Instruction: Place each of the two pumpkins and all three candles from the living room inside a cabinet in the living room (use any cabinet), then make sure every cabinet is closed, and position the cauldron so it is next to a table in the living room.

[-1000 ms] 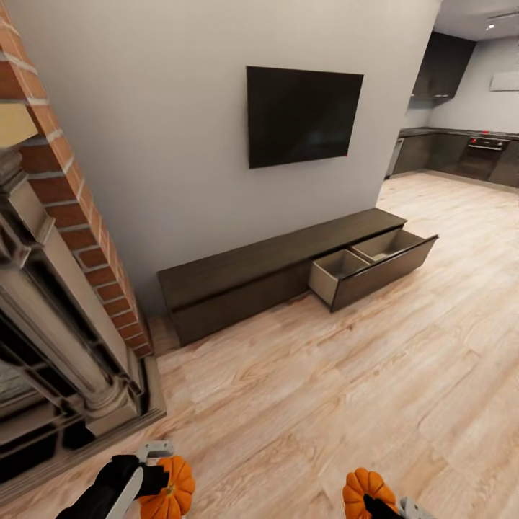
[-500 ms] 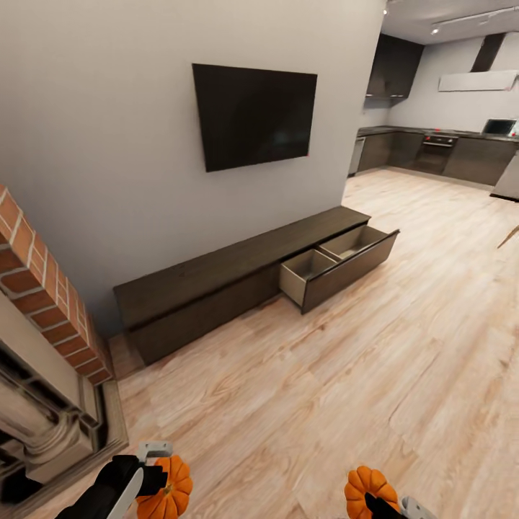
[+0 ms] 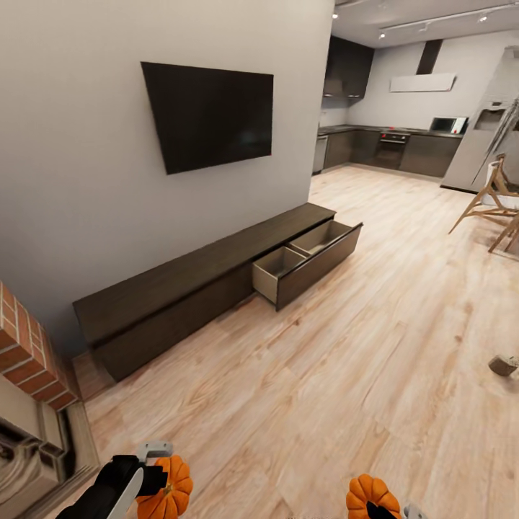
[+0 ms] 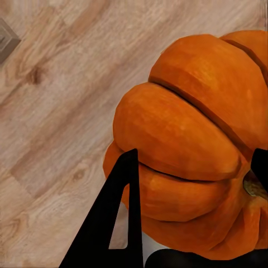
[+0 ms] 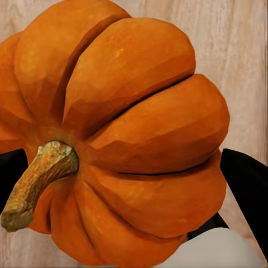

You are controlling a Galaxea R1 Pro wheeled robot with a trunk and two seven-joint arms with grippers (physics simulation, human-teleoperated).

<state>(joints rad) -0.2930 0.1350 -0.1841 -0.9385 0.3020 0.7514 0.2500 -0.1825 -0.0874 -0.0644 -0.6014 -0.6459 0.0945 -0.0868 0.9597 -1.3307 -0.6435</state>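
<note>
An orange ribbed pumpkin [image 3: 170, 489] sits in my left gripper [image 3: 160, 481] at the bottom left of the head view; up close the pumpkin [image 4: 195, 145] is clamped between the black fingers [image 4: 120, 212]. My right gripper [image 3: 376, 509] is shut on the second pumpkin [image 3: 369, 494] at the bottom edge; this pumpkin [image 5: 123, 139] shows its brown stem. The long dark brown cabinet [image 3: 180, 277] runs along the grey wall ahead, its right-hand drawer [image 3: 306, 252] pulled out and showing pale, bare compartments.
A black TV [image 3: 210, 112] hangs above the cabinet. A brick fireplace [image 3: 25, 360] stands at the left. Dark kitchen units [image 3: 389, 148] and wooden chairs [image 3: 494, 198] lie far right. A small grey object [image 3: 502, 365] rests on the floor at the right edge.
The camera has swung to the right: cabinet, TV and fireplace have slid left in view, and the chairs and the floor object have appeared. Both grippers still hold their pumpkins.
</note>
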